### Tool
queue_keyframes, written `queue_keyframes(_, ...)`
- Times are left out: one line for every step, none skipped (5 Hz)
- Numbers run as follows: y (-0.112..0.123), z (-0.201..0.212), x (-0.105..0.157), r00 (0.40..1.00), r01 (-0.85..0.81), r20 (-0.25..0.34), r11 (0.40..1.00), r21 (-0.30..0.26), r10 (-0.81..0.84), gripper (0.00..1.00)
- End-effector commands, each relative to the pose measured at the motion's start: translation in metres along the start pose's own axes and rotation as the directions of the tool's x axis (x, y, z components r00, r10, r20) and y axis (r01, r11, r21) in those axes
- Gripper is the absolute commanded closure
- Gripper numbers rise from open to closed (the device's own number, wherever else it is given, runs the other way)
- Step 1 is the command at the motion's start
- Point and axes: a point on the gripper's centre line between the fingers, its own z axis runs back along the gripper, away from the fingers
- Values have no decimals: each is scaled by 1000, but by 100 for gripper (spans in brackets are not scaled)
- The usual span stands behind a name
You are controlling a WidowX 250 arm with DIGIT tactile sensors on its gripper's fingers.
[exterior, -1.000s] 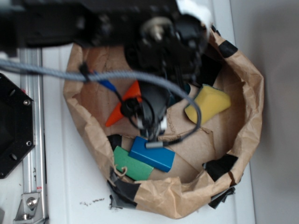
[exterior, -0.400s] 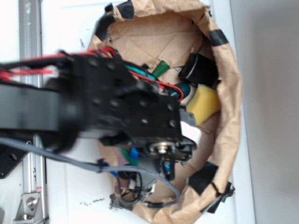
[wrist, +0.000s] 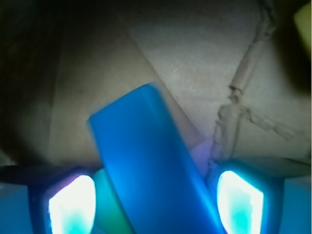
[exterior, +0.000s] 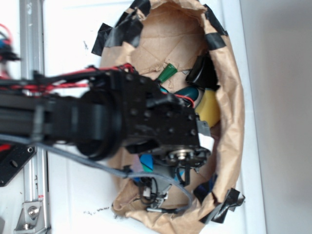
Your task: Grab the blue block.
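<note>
White worktop carries my taped paper bag (exterior: pixel 229 97); near its lower left edge, under the arm, the blue block (wrist: pixel 146 165) sits between my gripper (wrist: pixel 156 202) fingers, which flank it; they do not clamp it.

The paper bag (exterior: pixel 229 92) is brown kraft paper, matt and creased, patched at its rim with strips of glossy black tape (exterior: pixel 119 31). In the wrist view the blue block (wrist: pixel 151 165) looks like smooth plastic with a soft sheen, lying on wrinkled, torn paper. The arm (exterior: pixel 97 122) is matt black, with a bright metal hub. The yellow piece (exterior: pixel 208 106) looks dull. The bench (exterior: pixel 73 29) is smooth and white
</note>
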Motion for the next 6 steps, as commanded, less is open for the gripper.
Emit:
queue_keyframes(16, -12, -9, 997, -79, -22, 995, 56, 80, 100)
queue_keyframes(33, 8, -6, 992, -123, 27, 990, 68, 121, 100)
queue_keyframes(50, 37, -1, 982, -165, 108, 979, 118, 152, 100)
queue_keyframes(60, 73, 1, 968, -207, 177, 966, 155, 179, 100)
queue_keyframes(60, 125, -4, 951, -244, 228, 959, 144, 208, 100)
queue_keyframes(51, 157, -6, 962, -229, 181, 962, 145, 202, 100)
